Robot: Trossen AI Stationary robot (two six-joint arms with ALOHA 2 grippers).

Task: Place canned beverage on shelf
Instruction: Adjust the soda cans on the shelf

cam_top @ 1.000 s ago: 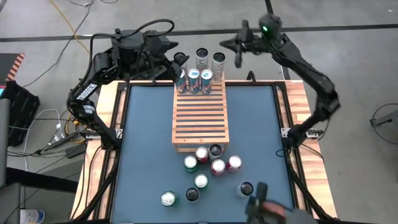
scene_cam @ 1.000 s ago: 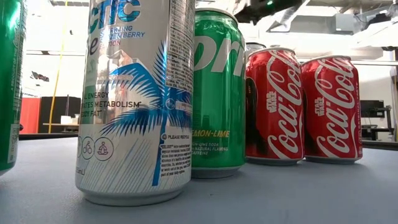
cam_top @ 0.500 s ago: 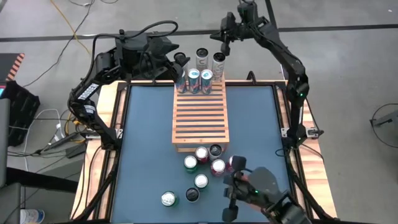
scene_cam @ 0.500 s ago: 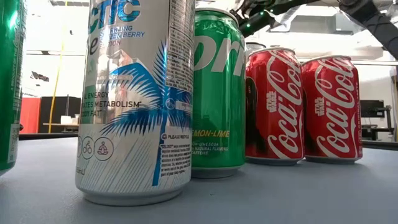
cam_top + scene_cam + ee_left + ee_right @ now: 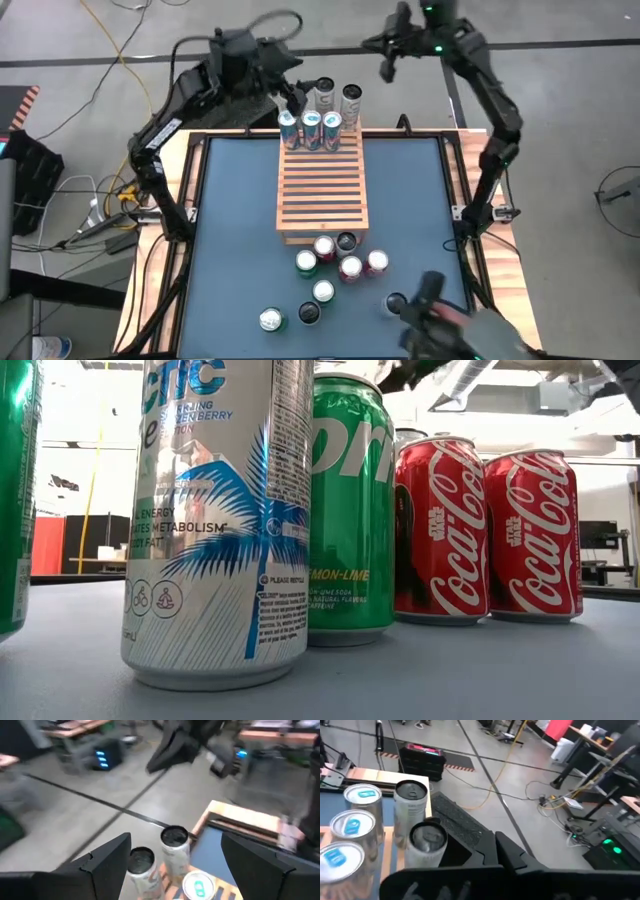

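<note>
**A:** Checking status. Where are the cans and the light-brown slatted wooden shelf (image 5: 322, 190)?

**B:** The shelf sits mid-table, running near to far. Three blue-topped silver cans (image 5: 310, 128) stand in a row on its far end, and three taller silver cans (image 5: 337, 97) stand just behind them. Loose cluster near the shelf's near end: red cola cans (image 5: 362, 265), a green lemon-lime can (image 5: 306, 262), a dark-topped can (image 5: 347, 241). More silver and dark-topped ones sit nearer, toward the table's near edge.

**A:** Grippers?

**B:** Left gripper (image 5: 285, 92) hangs over the far-left corner of the shelf beside the standing row, fingers (image 5: 107, 862) spread wide, nothing between them. Right gripper (image 5: 385, 62) is up off the far edge of the table, right of the tall cans, clenched on nothing.

**A:** So nothing is being carried.

**B:** Correct. Judging by the layout, the next can comes from the near cluster.

**A:** Handling notes?

**B:** Thin aluminium cylinder, smooth printed wall, so likely slippery. If full, it should be fairly heavy and stiff enough; if empty, it would dent under a hard squeeze. Can't tell which. Best hold is across the straight mid-wall, not the tapered shoulder or rim. The red cans touch or nearly touch, so fingers probably need an outer one first. Slats leave gaps, so the can's base should land flat across them.
</note>
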